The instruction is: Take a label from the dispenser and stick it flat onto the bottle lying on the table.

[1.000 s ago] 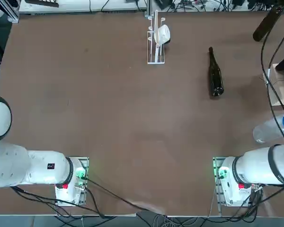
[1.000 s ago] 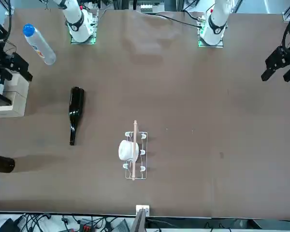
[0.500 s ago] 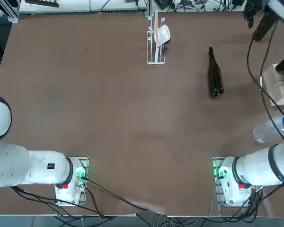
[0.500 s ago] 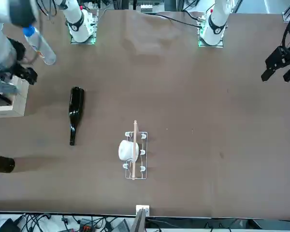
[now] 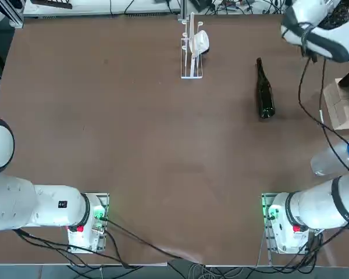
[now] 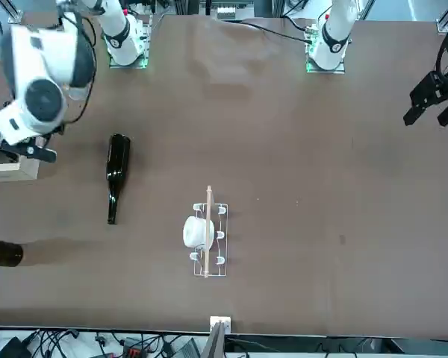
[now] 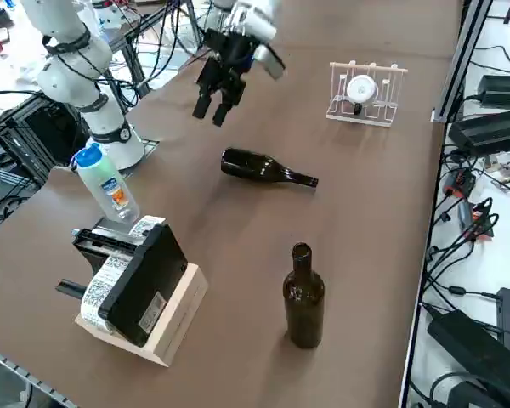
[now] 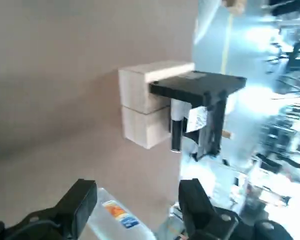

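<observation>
1. Rack of white wire (image 5: 191, 49) with a white cup on its side stands at the far edge of the brown surface (image 5: 134, 133), well apart from everything else. It may tempt a wrong reach, since the printed labels show elsewhere.
2. Slim dark glass bottle (image 5: 264, 92) lies on its side in the open, neck pointing away from the arm bases. Being round, it could roll under a sideways push, so a label pressed off-centre may wrinkle.
3. Right gripper (image 7: 211, 112) hangs above the surface, near the lying bottle but clear of it. Its fingers are spread wide and hold nothing (the wrist view shows only air between them).
4. Black box-shaped dispenser (image 7: 140, 285) sits on a pale wooden block (image 7: 174, 327) at the right edge, and a white printed label strip (image 7: 102, 285) hangs from its front. A pinch too deep could crease the label or stick it to a finger.
5. Clear plastic bottle with a blue cap (image 7: 106, 185) stands just beside the dispenser, so a low approach could topple it.
</observation>
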### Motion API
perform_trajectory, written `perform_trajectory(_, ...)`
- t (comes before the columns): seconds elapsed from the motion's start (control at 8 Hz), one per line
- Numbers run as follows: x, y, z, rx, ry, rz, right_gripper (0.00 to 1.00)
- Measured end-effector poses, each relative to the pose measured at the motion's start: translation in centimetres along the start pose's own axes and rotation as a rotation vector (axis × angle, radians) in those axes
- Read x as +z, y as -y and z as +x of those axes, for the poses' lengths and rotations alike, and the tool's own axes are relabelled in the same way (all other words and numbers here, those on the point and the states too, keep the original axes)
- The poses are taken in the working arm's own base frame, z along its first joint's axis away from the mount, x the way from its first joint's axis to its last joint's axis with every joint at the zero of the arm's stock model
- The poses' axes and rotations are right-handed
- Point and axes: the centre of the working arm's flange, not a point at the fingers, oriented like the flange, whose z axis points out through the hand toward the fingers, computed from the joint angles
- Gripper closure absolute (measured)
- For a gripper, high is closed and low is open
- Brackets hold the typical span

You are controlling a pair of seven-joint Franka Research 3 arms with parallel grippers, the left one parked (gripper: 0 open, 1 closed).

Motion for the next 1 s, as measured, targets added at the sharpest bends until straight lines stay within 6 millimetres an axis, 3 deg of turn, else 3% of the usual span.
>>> perform_trajectory(0.38, 7.2, 2.7, -0.2, -0.027, 0.020, -0.214, 0.05)
perform_trajectory(0.75, 14.0, 2.8, 0.7, -0.034, 0.052, -0.368, 0.14)
perform_trajectory(1.0, 18.7, 3.3, 1.1, 0.007, 0.046, -0.465, 0.14)
